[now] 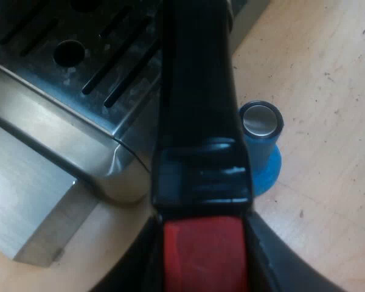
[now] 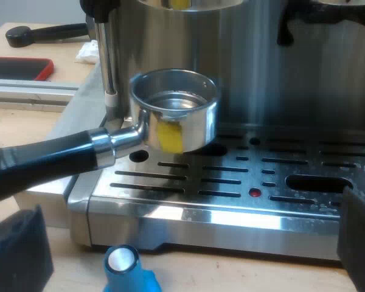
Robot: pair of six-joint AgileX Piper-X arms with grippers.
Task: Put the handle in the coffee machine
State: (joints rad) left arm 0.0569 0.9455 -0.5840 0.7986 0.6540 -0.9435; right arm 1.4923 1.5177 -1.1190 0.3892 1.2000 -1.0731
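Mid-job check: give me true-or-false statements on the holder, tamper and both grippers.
1. The metal holder with a dark, red-ended handle is locked into the steel espresso machine. False: it hangs above the slotted drip tray.
2. The left gripper is shut on the handle near its red end. True.
3. The blue tamper with a metal cap lies on the drip tray. False: it stands upright on the wooden table.
4. The right gripper is open and empty. True.
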